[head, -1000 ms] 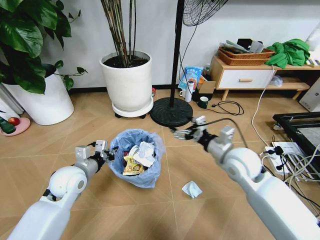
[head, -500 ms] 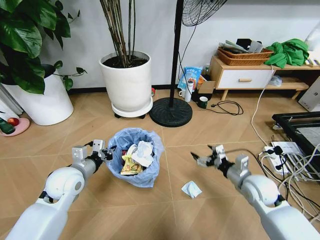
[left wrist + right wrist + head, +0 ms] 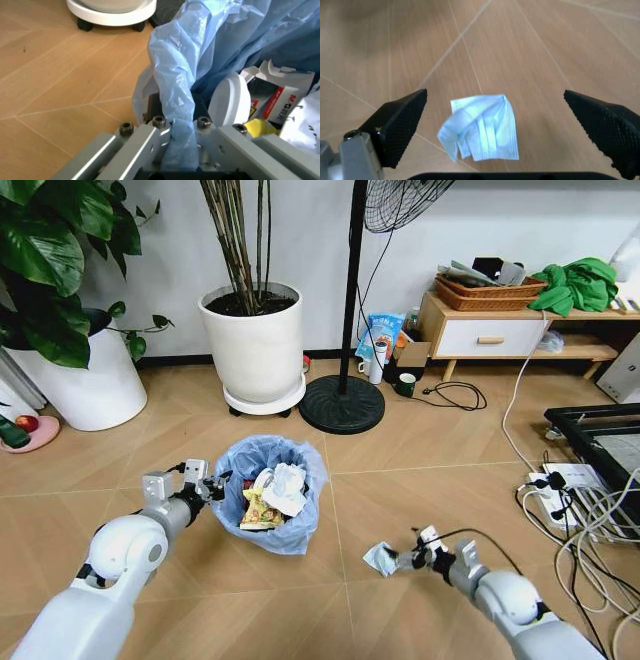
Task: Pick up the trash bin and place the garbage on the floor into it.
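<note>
Chevron wood floor (image 3: 420, 490) runs out from under the robot, bare and open between the 2 arms. Nearest, the right arm reaches low and forward, its right gripper (image 3: 400, 559) just above the boards with the 2 black pads spread wide; in the wrist view a crumpled pale-blue face mask lies flat between them, touched by neither. On the other side the left arm stretches forward with the left gripper (image 3: 207, 485) at the near-left rim of the trash bin (image 3: 272, 498), its fingers closed on a fold of the light-blue bag (image 3: 175, 101). Inside the bin sit white tissue, a yellow wrapper and a white round lid (image 3: 230, 100). Right of the mask, cables and a power strip (image 3: 562, 478) crowd the floor. Beyond the bin stand a white plant pot (image 3: 254, 345) on a wheeled saucer and a fan base (image 3: 342, 404), with open floor between them and the bin.
</note>
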You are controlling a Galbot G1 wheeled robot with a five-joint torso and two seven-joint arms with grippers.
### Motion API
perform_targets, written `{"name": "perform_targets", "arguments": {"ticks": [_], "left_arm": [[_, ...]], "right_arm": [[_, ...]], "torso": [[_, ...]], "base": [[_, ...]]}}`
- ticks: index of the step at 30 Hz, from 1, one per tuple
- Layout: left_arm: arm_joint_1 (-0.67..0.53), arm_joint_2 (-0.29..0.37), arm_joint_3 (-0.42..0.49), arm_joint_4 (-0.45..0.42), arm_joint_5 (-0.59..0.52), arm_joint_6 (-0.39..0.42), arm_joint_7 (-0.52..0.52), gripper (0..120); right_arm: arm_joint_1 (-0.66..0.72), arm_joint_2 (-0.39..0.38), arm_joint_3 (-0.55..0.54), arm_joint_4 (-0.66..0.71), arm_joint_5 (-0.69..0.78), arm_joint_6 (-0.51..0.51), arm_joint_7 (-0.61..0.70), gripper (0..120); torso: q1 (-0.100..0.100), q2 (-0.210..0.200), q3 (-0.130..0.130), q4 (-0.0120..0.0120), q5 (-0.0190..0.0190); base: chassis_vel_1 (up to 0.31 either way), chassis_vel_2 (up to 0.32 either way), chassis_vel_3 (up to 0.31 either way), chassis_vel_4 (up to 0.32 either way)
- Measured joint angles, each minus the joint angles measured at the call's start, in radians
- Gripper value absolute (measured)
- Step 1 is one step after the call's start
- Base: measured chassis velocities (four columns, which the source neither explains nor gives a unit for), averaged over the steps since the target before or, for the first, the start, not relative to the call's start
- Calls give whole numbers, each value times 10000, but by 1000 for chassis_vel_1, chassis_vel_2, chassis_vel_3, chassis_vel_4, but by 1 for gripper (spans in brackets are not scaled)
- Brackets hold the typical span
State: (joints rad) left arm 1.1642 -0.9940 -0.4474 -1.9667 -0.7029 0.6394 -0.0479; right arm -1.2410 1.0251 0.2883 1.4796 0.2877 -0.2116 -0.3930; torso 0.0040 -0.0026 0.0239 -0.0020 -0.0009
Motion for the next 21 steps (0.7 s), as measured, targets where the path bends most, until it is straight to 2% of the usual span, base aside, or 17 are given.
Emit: {"name": "perform_targets", "arguments": {"ticks": [14, 21], "left_arm": [[103, -205, 27, -58, 253, -58, 136, 0], [-3, -215, 62, -19, 255, -72, 182, 0]], "right_arm": [[-250, 48, -138, -346, -22, -98, 262, 100], [141, 616, -296, -852, -155, -200, 506, 100]], "torso": [[0, 0, -1, -3, 0], [0, 0, 0, -1, -1]], "base": [[0, 0, 0, 0], [0, 0, 0, 0]]}}
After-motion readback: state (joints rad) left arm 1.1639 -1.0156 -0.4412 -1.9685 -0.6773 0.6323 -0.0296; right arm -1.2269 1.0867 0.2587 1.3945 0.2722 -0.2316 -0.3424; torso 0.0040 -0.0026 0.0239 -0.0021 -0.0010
